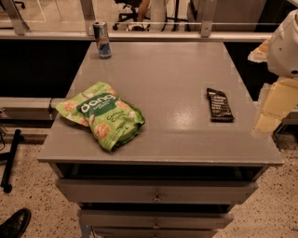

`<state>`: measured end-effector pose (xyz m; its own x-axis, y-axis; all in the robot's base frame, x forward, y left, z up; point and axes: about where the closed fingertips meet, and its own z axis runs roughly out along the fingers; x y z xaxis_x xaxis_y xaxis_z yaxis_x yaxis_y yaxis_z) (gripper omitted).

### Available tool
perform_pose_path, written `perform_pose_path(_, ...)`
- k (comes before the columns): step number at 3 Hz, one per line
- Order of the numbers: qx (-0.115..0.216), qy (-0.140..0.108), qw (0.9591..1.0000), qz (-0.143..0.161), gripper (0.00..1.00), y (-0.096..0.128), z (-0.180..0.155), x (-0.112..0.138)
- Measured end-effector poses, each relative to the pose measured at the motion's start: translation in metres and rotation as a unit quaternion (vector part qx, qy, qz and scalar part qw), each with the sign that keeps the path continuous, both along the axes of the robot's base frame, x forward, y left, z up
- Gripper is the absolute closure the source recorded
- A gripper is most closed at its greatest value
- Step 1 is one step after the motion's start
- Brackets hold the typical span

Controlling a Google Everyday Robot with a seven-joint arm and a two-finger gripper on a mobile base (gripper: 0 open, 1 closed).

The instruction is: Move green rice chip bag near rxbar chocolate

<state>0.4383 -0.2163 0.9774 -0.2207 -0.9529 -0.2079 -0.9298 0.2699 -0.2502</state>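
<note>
Black comes first, a shoe toe (14, 223) at the lower left on the speckled floor, and just past it the grey drawer fronts (156, 190) under the table (177, 79). On the near left part of the top lies the green rice chip bag (102, 116), flat and crumpled, close to the left edge and touched by nothing. Across to the right, well apart from it, the rxbar chocolate (220, 105) lies flat with its long side running away from us. Beside the table's right edge hangs the gripper (274, 107), seen only as pale blocky shapes under the white arm (288, 44). It has hold of nothing of the task, and it stands wide open. We judge the task not yet begun: the step in hand is the reach for the bag. That calls for crossing the top from right to left, passing above the bar without nudging it, and then coming down on a fold of the slack pouch. A push instead of a pinch could slide the bag off the near corner. Farther back, the silver-blue can (102, 39) stands upright at the far left corner, clear of the path we expect. Beyond the rail are office chairs (126, 11).
</note>
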Motion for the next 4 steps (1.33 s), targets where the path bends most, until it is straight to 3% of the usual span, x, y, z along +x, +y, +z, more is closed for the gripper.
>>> perform_pose_path(1, 0.0, 0.0, 1.0, 0.0, 0.0, 0.0, 0.0, 0.0)
perform_pose_path(2, 0.018, -0.004, 0.9991, 0.038, 0.0, 0.036, -0.011, 0.007)
perform_pose_path(3, 0.06, -0.001, 0.9941, 0.091, 0.0, 0.098, -0.034, 0.019)
perform_pose_path(4, 0.111, 0.012, 0.9857, 0.126, 0.0, 0.154, -0.061, 0.026)
